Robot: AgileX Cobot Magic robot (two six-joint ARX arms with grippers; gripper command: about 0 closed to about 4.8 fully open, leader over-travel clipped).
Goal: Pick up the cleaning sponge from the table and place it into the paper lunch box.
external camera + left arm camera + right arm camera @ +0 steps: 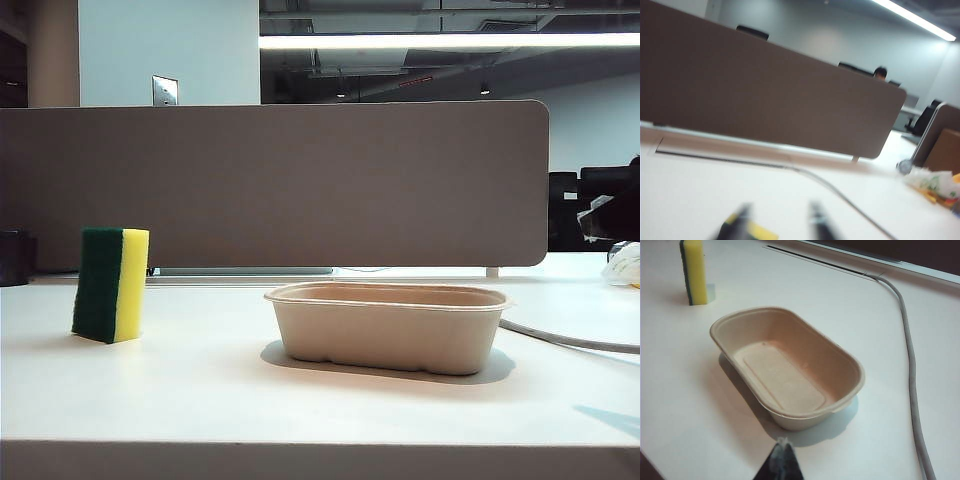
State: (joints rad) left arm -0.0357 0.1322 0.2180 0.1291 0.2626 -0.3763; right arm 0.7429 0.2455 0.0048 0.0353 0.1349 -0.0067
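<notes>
1. Jaws of the left gripper (777, 225) stand apart in its blurred wrist view, holding nothing; a yellow patch sits low between the tips, identity unclear.
2. Right gripper (781, 456): jaw tips look closed together, empty, near the shallow beige moulded-fibre lunch box (389, 325).
3. Progress: nothing done. Yellow foam sponge with dark green scouring face (111, 284) stands on edge on the white tabletop (200, 400), left of the box, well apart. Box empty.
4. Left to do: grasp, carry, drop in.
</notes>
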